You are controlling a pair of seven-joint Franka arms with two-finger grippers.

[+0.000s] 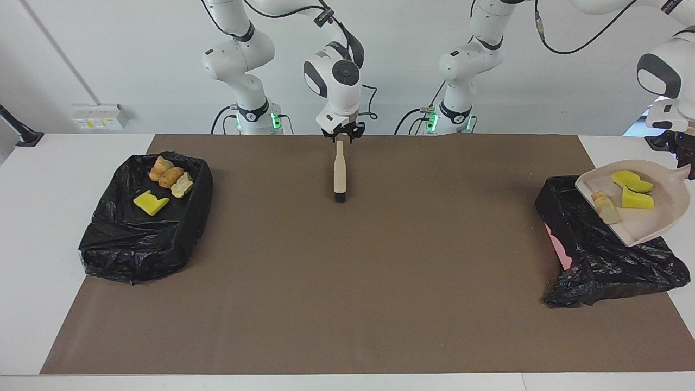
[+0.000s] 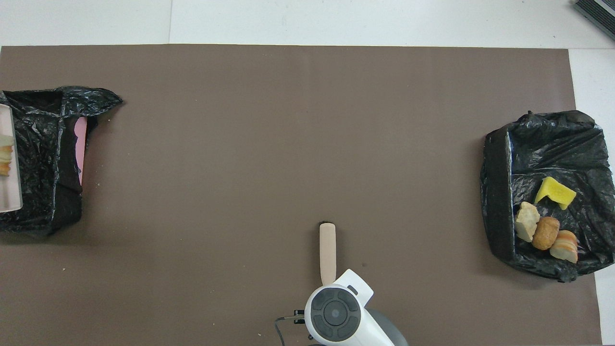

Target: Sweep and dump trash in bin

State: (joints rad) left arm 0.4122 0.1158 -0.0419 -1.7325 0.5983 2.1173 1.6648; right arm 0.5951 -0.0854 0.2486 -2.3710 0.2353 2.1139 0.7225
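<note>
The beige dustpan (image 1: pixel 646 222) hangs tilted over the black-bagged bin (image 1: pixel 597 260) at the left arm's end of the table. My left gripper (image 1: pixel 685 163) is shut on its handle at the view's edge. In the pan lie trash pieces: two yellow sponge chunks (image 1: pixel 636 200) and a bread lump (image 1: pixel 605 207). In the overhead view only the pan's lip (image 2: pixel 9 192) shows over that bin (image 2: pixel 43 158). The beige brush (image 1: pixel 340 171) lies on the mat, bristles away from the robots. My right gripper (image 1: pixel 342 138) is open just over its handle end.
A second black-bagged bin (image 1: pixel 108 244) sits at the right arm's end, holding a yellow sponge chunk (image 1: pixel 150 203) and three bread lumps (image 1: pixel 171 176). A brown mat (image 1: pixel 347 282) covers the table. Pink rim (image 1: pixel 562 252) shows at the first bin's edge.
</note>
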